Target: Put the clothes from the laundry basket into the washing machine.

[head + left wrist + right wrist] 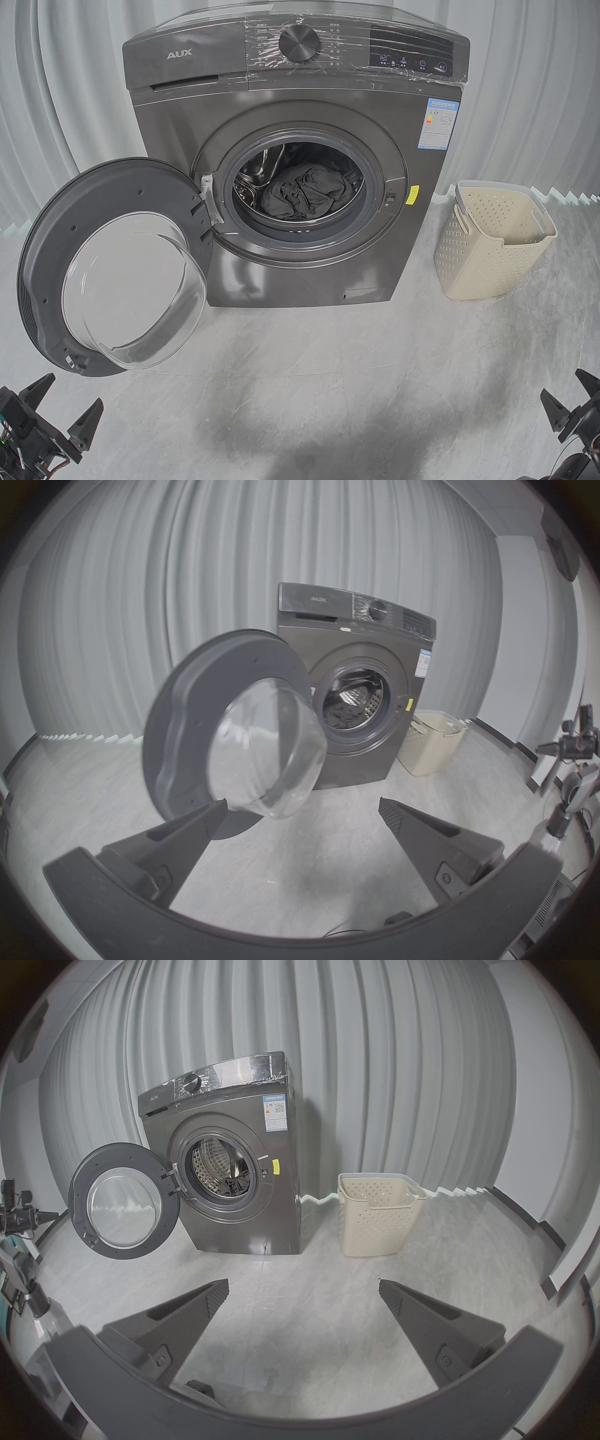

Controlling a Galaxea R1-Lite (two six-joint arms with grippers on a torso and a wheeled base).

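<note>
The grey washing machine (294, 156) stands ahead with its round door (112, 269) swung wide to the left. Dark clothes (305, 190) lie bunched inside the drum (225, 1169). The cream perforated laundry basket (494, 240) sits on the floor to the machine's right, and what shows of its inside holds nothing. My left gripper (62, 406) is low at the near left, open and holding nothing. My right gripper (572, 394) is low at the near right, also open. Both are well back from the machine (356, 680) and the basket (378, 1213).
Pale marbled floor (325, 381) stretches between me and the machine. The open door (231, 724) juts out over the floor on the left. Grey curtains (56, 94) hang behind. In each wrist view my other arm shows off to the side.
</note>
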